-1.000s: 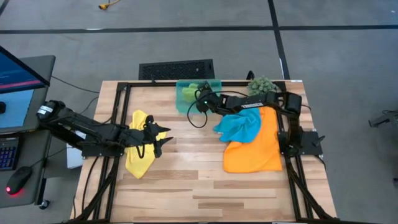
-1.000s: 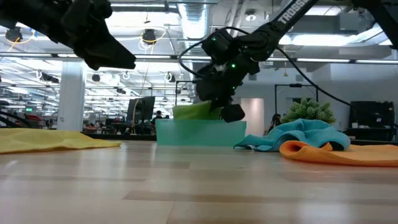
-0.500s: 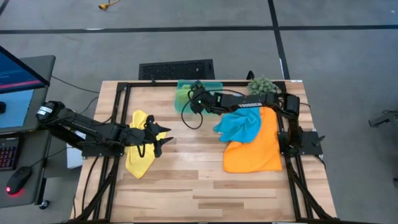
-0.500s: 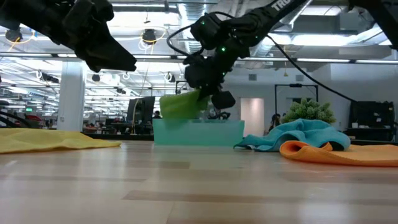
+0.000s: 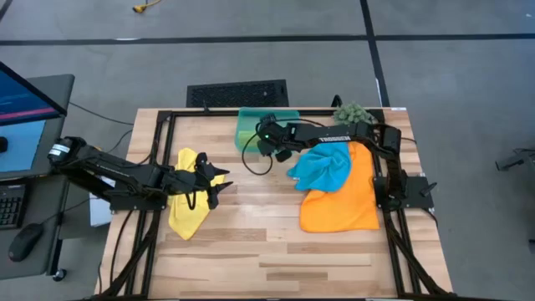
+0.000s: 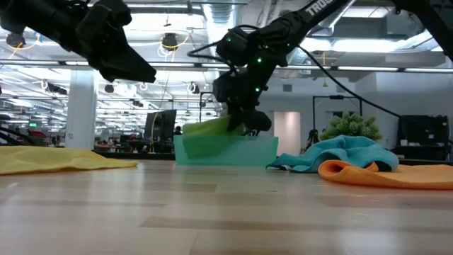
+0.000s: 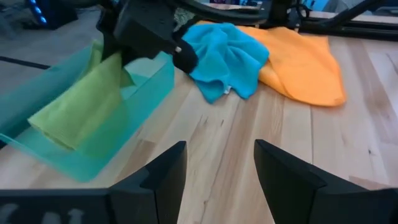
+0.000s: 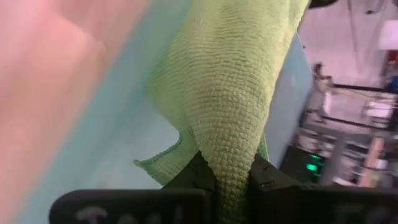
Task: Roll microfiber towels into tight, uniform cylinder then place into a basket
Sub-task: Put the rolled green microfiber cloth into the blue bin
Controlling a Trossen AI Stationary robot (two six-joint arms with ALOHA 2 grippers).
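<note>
Over the basket [image 5: 247, 132], the right tool [image 6: 244, 126] pinched the green towel [image 8: 233, 81], a grip both wrist views showed; the left tool [image 7: 217, 171] hung open above the yellow towel [image 5: 185, 213].

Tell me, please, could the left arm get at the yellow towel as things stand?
Probably yes. The left gripper hangs open right beside the yellow towel, with nothing lying on it. The right gripper is busy at the basket, shut on the green towel.

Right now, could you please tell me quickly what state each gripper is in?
Left gripper: open, empty, hovering over the yellow towel.
Right gripper: shut on the green towel, at the basket.
</note>
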